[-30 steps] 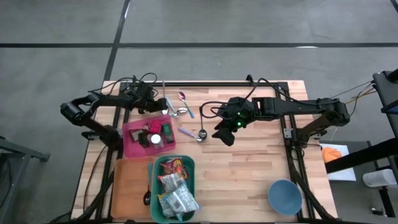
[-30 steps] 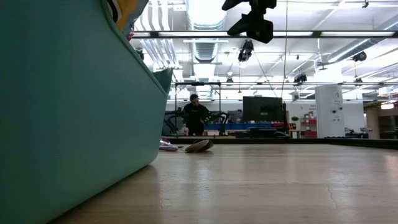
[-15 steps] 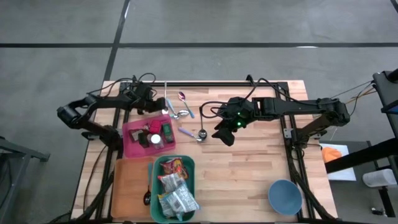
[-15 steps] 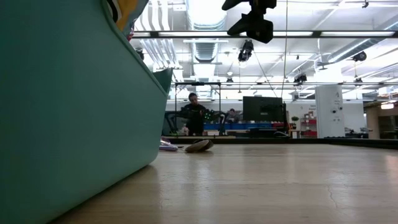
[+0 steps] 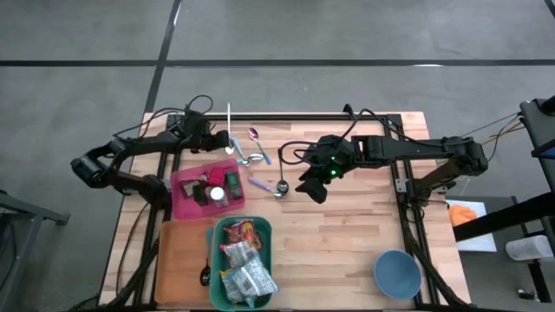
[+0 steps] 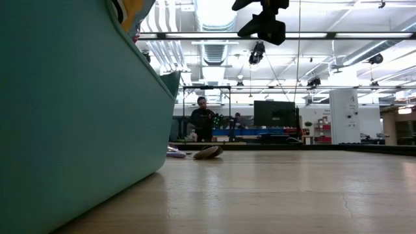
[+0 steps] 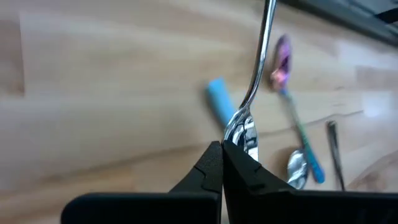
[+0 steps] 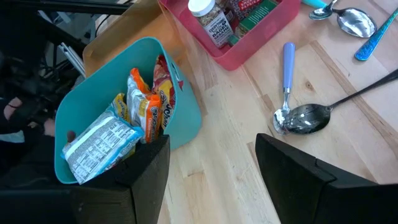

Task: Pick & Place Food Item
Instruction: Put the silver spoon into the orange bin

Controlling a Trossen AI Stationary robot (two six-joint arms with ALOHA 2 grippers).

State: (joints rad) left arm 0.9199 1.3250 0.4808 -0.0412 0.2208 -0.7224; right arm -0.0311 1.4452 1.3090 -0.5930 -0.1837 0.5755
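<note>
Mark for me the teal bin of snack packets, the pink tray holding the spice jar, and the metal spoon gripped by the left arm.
teal plastic bin (image 8: 189, 121): right wrist view, on its outer side wall.
pink plastic tray (image 5: 181, 185): high view, on its left rim.
metal spoon (image 7: 261, 56): left wrist view, midway along its handle.

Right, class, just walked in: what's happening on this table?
The left gripper is shut on a metal spoon, holding it above the table's far side near loose spoons. The right gripper hangs open over the middle. Snack packets sit in the teal bin.
</note>
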